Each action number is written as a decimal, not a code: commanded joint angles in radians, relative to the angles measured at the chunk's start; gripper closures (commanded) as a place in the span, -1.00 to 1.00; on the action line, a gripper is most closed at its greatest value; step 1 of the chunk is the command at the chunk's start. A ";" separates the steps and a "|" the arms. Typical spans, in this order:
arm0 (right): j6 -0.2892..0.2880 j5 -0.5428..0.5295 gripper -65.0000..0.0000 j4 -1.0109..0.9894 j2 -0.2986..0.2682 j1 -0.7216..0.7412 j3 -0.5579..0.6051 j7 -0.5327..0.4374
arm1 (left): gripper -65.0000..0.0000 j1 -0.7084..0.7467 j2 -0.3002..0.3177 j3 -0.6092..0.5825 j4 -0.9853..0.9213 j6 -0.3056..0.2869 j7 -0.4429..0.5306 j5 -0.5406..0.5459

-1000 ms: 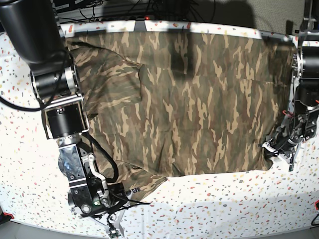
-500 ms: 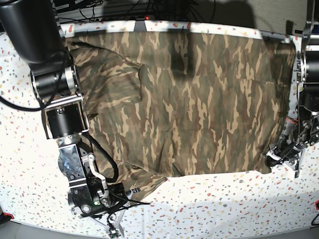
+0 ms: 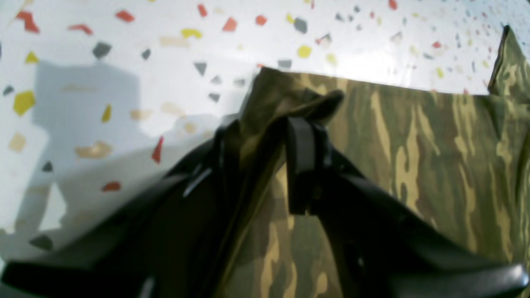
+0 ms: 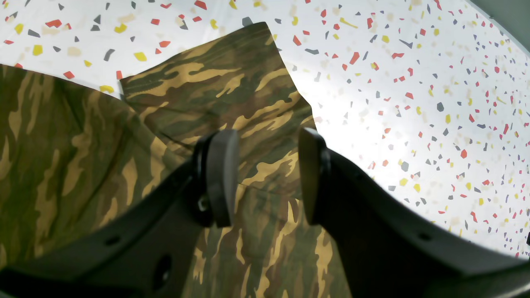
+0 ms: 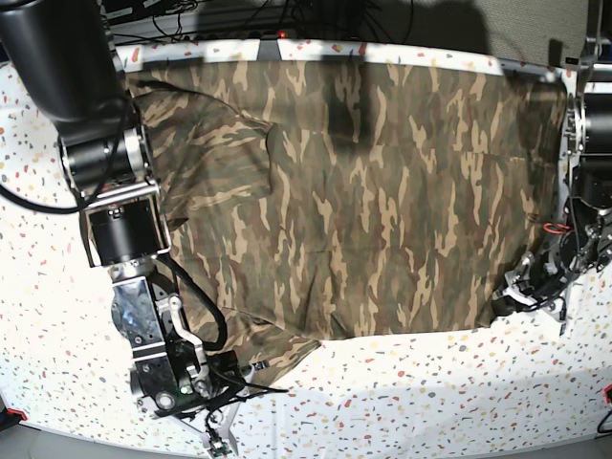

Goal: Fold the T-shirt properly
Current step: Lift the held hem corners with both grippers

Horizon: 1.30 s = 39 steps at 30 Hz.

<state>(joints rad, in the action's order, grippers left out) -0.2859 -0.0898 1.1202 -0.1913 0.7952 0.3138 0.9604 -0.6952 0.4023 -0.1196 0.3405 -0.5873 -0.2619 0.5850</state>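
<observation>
Clearly the T-shirt (image 5: 354, 191) lies spread flat over most of the counter (image 5: 430, 392), from the upper edge of the base frame down to a hem in the lower middle, with one sleeve at the lower left. At the right of that frame the left end effector (image 3: 269, 128) is part open around the lower right corner of the shirt; in the left wrist view the cloth is bunched between its black fingers (image 3: 304, 165). The right end effector (image 4: 265, 174) is part open over the sleeve (image 4: 223, 91) and holds nothing. The risk, I think, is that the pinch takes only a small fold, so the thin soft cloth may slip out when it is lifted, or the corner may drag and wrinkle the flat body. The sleeve may also stay out and spoil the fold. The camouflage fabric looks light and limp, while the speckled counter is smooth and glossy.
</observation>
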 commanded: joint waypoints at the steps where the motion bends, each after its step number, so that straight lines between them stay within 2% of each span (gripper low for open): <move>1: 0.001 0.000 0.24 0.019 -0.002 0.044 -0.007 -0.018 | 0.45 -0.033 0.016 0.001 0.014 -0.012 0.035 0.018; 6: 0.001 0.000 0.24 0.019 -0.002 0.044 -0.007 -0.017 | 0.44 -0.022 0.016 0.001 0.014 -0.012 0.082 0.018; 10: 0.001 0.000 0.24 0.019 -0.002 0.044 -0.007 -0.017 | 0.44 -0.014 0.016 0.001 0.014 -0.012 0.068 0.004; 14: 0.001 0.000 0.24 0.019 -0.002 0.044 -0.007 -0.017 | 0.44 -0.014 0.008 0.001 0.014 -0.011 0.068 -0.073; 19: 0.001 -0.001 0.24 0.019 -0.002 0.044 -0.007 -0.013 | 0.44 -0.014 0.008 0.001 0.014 -0.011 0.070 -0.072; 21: 0.001 0.000 0.24 0.019 -0.002 0.044 -0.007 -0.012 | 0.31 -0.014 0.008 0.001 0.014 -0.011 0.076 -0.071; 22: 0.001 0.000 0.24 0.019 -0.002 0.044 -0.007 -0.012 | 0.25 -0.014 0.008 0.001 0.014 -0.011 0.076 -0.067; 27: 0.000 0.000 0.24 0.019 -0.002 0.044 -0.007 -0.012 | 0.25 -0.014 0.008 0.001 0.014 -0.002 0.081 -0.051; 30: 0.001 0.000 0.24 0.019 -0.002 0.044 -0.007 -0.012 | 0.25 -0.014 0.008 0.001 0.014 -0.002 0.115 0.008; 34: 0.001 0.000 0.24 0.019 -0.002 0.044 -0.007 -0.011 | 0.25 -0.014 0.008 0.001 0.014 -0.004 0.113 0.116; 39: 0.001 0.000 0.24 0.019 -0.002 0.044 -0.007 -0.010 | 0.25 -0.014 0.008 0.001 0.014 -0.005 0.089 0.122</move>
<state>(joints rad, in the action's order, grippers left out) -0.2859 -0.0898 1.1202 -0.1917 0.7952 0.3138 0.9646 -0.6758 0.3962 -0.1196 0.3401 -0.5800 -0.1917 0.6899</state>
